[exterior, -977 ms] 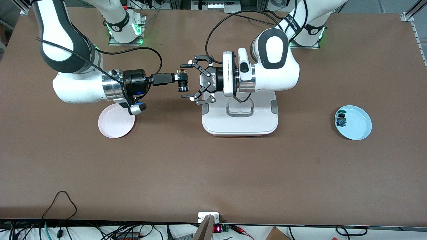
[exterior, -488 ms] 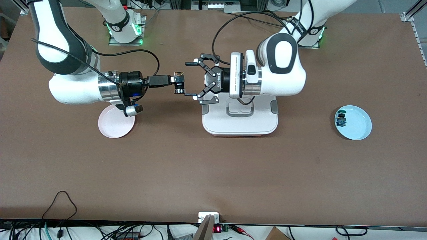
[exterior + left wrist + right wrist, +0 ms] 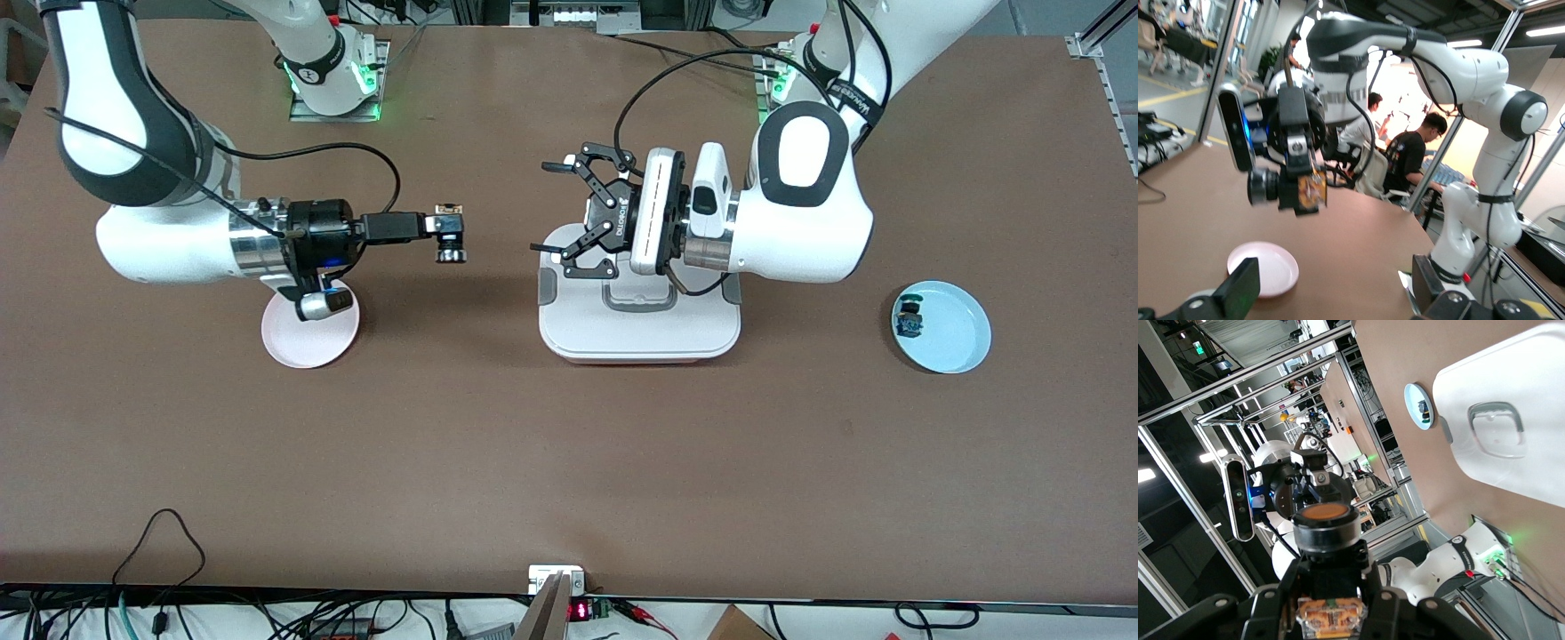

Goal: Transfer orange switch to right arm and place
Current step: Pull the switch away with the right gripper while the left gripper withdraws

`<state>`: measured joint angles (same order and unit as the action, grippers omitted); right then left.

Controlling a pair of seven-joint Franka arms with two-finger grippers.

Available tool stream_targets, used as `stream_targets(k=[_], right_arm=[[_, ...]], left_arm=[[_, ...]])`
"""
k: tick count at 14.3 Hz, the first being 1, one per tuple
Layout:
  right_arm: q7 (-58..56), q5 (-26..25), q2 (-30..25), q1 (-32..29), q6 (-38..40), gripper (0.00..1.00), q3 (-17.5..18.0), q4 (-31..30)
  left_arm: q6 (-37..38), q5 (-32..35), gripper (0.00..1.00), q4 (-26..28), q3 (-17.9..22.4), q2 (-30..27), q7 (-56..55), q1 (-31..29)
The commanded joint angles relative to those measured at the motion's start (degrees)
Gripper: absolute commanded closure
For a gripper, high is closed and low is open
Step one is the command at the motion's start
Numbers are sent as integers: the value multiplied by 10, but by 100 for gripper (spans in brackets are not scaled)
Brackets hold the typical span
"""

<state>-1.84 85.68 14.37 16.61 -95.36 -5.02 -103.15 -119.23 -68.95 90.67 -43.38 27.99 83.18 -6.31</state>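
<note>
Front view: two plates [image 3: 307, 342], one orange switch [image 3: 449, 238]

surface [image 3: 569, 462] looking matt brown, slightly rough; white lidded box [image 3: 640, 333] showing smooth satin plastic; pink plate [image 3: 307, 342] and blue plate [image 3: 956, 333] appearing smooth, faintly glossy; right arm [image 3: 169, 244] wearing glossy white shell, brushed metal wrist ring; orange switch [image 3: 1327, 520] showing glossy cap

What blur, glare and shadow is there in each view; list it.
Front view: sharp and evenly lit; soft shadows on the table under both arms, green glow at the bases. Left wrist view: bright backlit windows, the left gripper up close is blurred. Right wrist view: tilted, the orange switch sharp, dark background with bright lamps.
</note>
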Motion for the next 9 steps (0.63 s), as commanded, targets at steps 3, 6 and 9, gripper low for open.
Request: stream_targets(k=[3,6,9], right_arm=[[-19,-52,-9,-39,40,99,4,-11],[-35,-107,-9,-55,59,99,3,-9],[-48,-176,-11,-75,86,99,2,-9]], left_arm=[[56,89,0,1,2,-11,-90,1],[97,149,0,0,3,-19,-174,-1],[161,211,0,-27,3,-26,-273,-27]])
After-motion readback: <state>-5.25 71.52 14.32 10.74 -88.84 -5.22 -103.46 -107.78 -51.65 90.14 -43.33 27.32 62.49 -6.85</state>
